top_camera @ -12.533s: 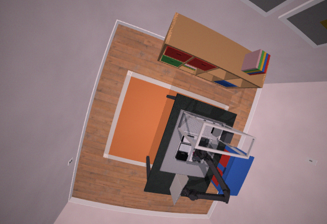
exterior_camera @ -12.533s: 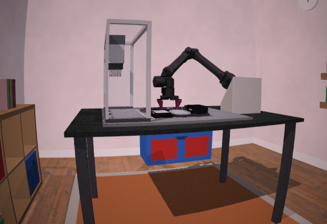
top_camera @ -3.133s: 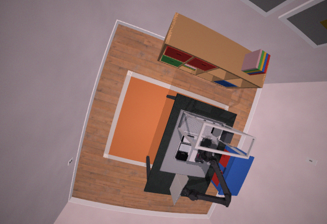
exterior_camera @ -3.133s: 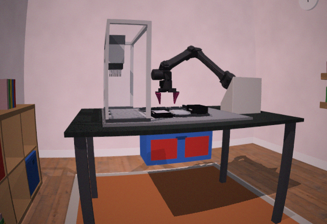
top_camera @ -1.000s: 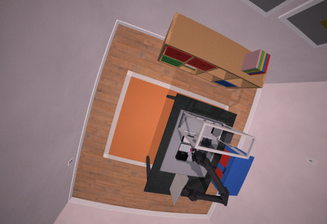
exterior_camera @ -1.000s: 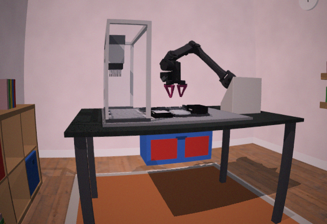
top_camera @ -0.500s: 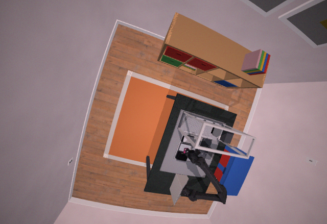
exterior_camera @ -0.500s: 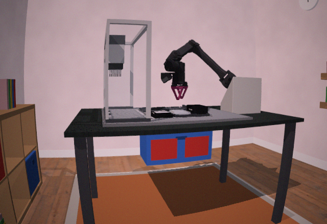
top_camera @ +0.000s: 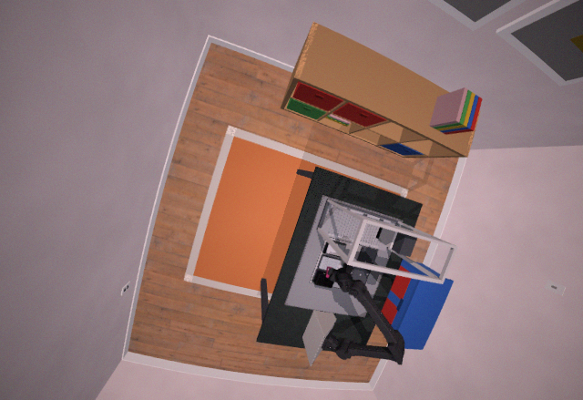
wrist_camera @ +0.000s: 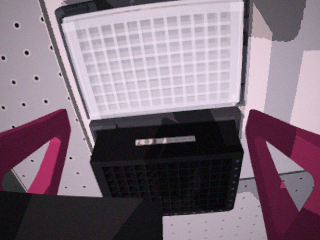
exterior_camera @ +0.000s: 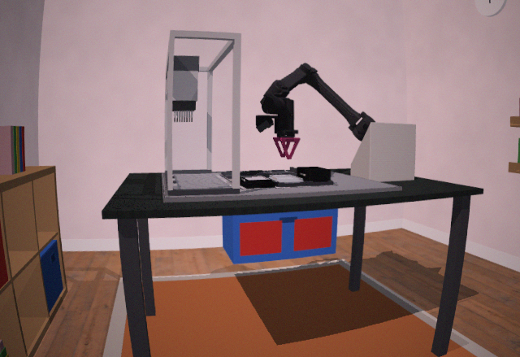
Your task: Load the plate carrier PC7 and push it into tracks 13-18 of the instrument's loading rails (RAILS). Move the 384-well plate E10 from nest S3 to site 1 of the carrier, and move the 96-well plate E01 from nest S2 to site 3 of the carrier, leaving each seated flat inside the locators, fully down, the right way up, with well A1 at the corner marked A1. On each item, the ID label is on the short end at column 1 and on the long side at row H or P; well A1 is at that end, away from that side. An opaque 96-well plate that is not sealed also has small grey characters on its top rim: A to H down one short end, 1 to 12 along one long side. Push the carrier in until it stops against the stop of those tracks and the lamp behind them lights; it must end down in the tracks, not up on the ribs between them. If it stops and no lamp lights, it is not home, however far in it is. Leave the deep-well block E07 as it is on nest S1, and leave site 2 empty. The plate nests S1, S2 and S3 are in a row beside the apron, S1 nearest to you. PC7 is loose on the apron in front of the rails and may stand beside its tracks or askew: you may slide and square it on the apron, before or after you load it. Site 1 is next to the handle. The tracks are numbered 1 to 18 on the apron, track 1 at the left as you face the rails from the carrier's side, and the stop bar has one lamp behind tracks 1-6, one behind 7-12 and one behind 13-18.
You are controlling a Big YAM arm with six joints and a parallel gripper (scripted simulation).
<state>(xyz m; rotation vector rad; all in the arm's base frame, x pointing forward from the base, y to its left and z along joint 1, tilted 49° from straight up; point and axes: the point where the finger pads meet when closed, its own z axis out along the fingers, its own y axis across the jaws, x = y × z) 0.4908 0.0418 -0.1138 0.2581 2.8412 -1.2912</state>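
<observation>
My gripper (exterior_camera: 287, 147) is open and empty, hanging well above the row of nests; it also shows in the top view (top_camera: 328, 271). In the wrist view its magenta fingers stand wide on either side of a black deep-well block (wrist_camera: 167, 167) with a small label on its long side. Just beyond the block lies a white well plate (wrist_camera: 156, 54) in a black nest. In the side view the block (exterior_camera: 313, 172), the white plate (exterior_camera: 285, 177) and a dark plate (exterior_camera: 256, 181) sit in a row. The carrier is not clear in any view.
The instrument's tall white frame (exterior_camera: 203, 109) with a pipetting head (exterior_camera: 184, 88) stands left of the nests, over the grey deck (exterior_camera: 277, 187). The arm's pale base block (exterior_camera: 384, 151) stands at the right. A perforated grey panel (wrist_camera: 27, 60) lies left of the nests.
</observation>
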